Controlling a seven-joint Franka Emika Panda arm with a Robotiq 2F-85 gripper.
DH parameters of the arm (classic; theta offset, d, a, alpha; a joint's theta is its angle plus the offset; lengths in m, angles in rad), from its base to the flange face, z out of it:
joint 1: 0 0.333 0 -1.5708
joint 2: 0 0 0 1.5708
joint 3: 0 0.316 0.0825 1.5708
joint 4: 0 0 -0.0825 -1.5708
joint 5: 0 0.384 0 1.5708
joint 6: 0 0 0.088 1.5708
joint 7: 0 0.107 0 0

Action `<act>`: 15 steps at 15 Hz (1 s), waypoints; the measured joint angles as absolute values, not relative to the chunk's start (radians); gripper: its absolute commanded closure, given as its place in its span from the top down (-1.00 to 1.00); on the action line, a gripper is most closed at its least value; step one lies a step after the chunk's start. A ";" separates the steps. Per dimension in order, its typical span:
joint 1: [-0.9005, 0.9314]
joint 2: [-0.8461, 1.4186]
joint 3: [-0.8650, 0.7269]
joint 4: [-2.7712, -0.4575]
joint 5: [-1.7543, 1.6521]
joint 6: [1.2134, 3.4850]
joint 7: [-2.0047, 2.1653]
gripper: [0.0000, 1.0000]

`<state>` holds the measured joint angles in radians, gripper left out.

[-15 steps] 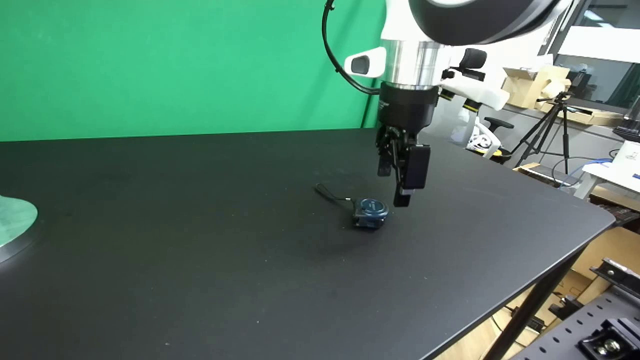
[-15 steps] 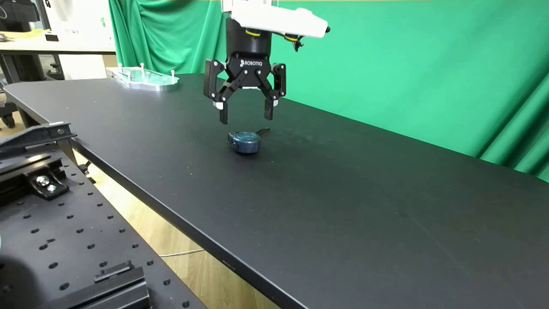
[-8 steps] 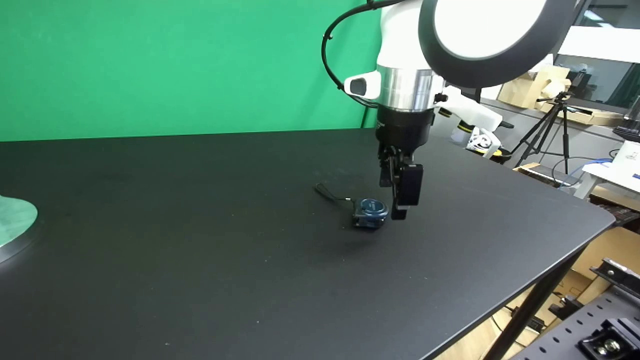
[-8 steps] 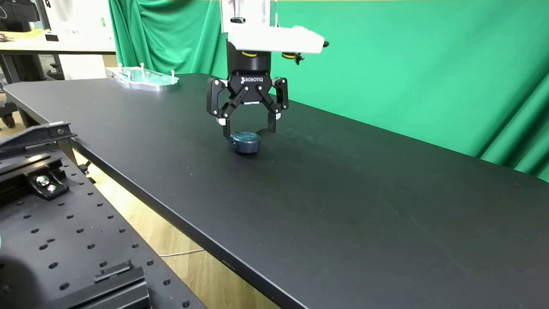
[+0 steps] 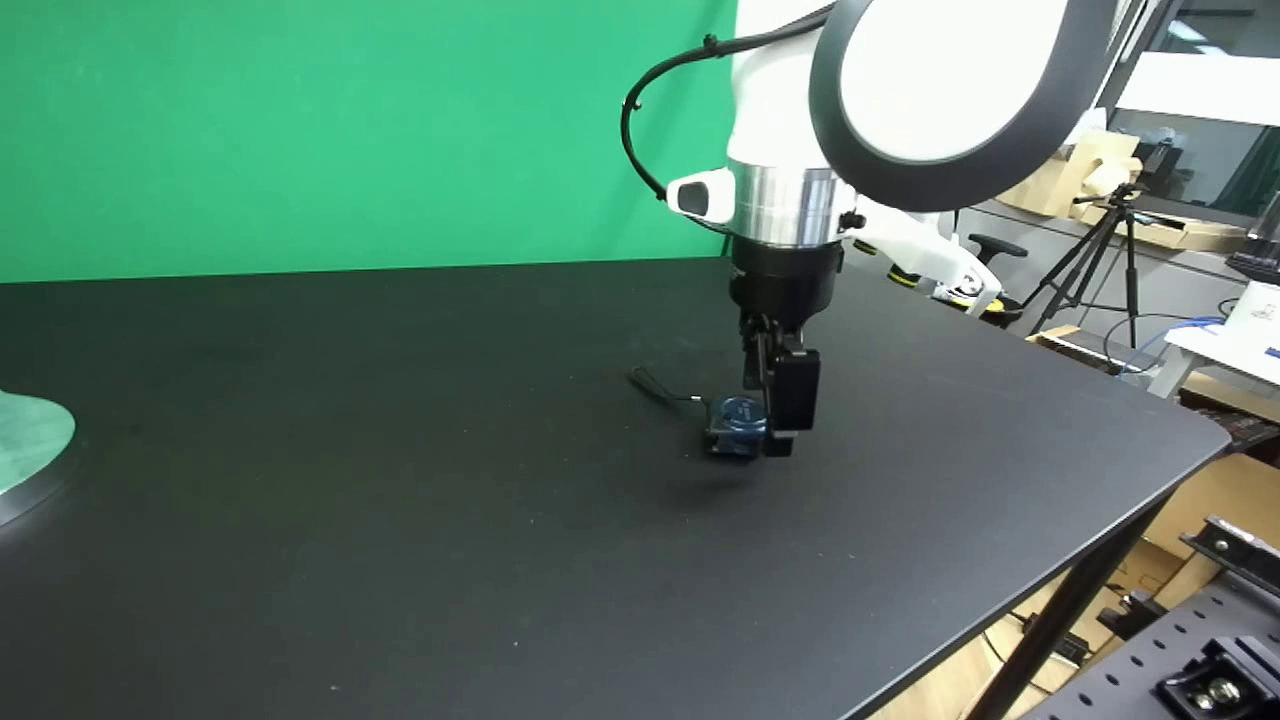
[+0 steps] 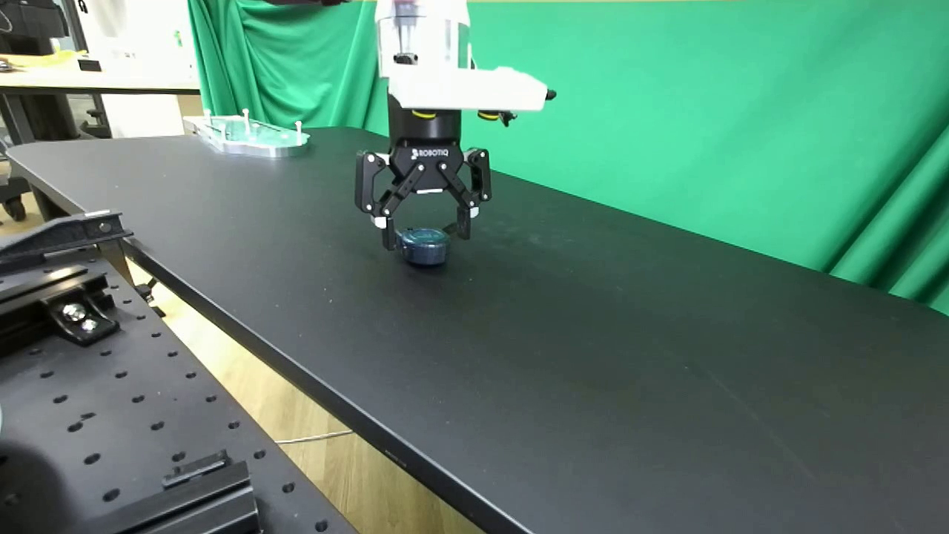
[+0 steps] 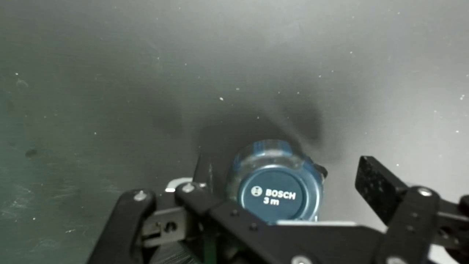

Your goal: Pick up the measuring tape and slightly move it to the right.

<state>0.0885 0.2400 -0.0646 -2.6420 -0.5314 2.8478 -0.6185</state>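
Since the frame half a second ago the fingers (image 6: 389, 236) have come lower and shifted across toward the measuring tape (image 7: 273, 192), while the tape itself lies where it did on the worktop (image 5: 400, 500). They stand wide apart and have hold of nothing; the tape sits in the gap between them, flat with its printed side up and, in the wrist view, nearer the finger on that picture's left. How far they reach down beside it is hard to tell. Marked "3 m", it ought to be a light pocket piece, stiff and hard-shelled, so that a firm squeeze should do no harm. The glossy shell looks rather slippery, and its rounded outline could let it turn if pinched off centre. The best hold would be straight across its middle, at half its height; in an exterior view the fingers overlap only one edge of it, so a slight move further over it seems wanted before closing. The nearer finger will probably touch first and nudge it along. The thin strap (image 5: 662, 392) leads off on the side away from the fingers in an exterior view; being limp, it should simply trail.
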 measured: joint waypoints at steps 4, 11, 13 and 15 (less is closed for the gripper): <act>0.081 0.281 -0.044 -2.617 -0.530 2.848 -0.619 0.48; 0.047 0.320 0.005 -2.588 -0.482 2.848 -0.629 -0.15; 0.030 0.320 0.027 -2.586 -0.445 2.846 -0.638 -0.15; 0.009 0.320 0.057 -2.580 -0.375 2.834 -0.645 -0.15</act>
